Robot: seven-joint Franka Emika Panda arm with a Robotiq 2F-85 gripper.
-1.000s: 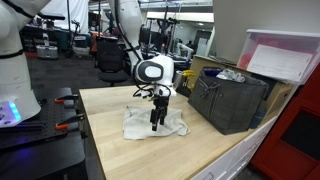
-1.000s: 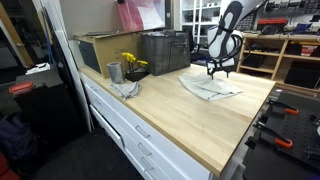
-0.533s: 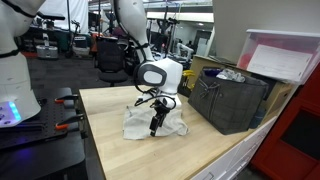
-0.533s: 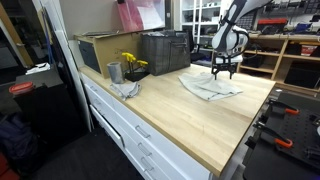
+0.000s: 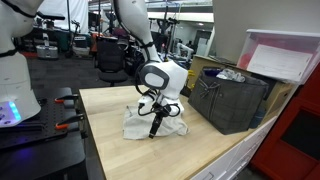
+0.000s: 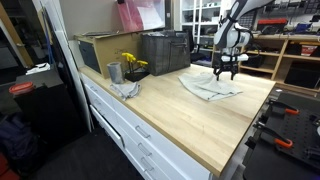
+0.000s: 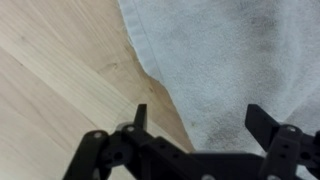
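Note:
A crumpled whitish towel (image 5: 135, 123) (image 6: 210, 88) lies on the light wooden tabletop (image 5: 120, 155). My gripper (image 5: 156, 127) (image 6: 226, 72) hangs just above it, tilted, over the towel's edge. In the wrist view the gripper (image 7: 200, 120) is open. One black finger (image 7: 140, 116) is over the bare wood (image 7: 60, 70) by the towel's hem, and the opposite one is over the towel (image 7: 230, 60). Nothing is between the fingers. Whether the tips touch the cloth cannot be told.
A dark grey crate (image 5: 228, 100) (image 6: 165, 52) stands close behind the towel. A white-lidded bin (image 5: 285, 55) sits behind it. Farther along the counter are a cardboard box (image 6: 100, 52), a cup (image 6: 114, 72), yellow flowers (image 6: 132, 64) and another cloth (image 6: 126, 88). The table edges are near.
The gripper has turned over the towel's edge, shifting slightly away from the crate. The jaws stayed open and the towel has not moved.

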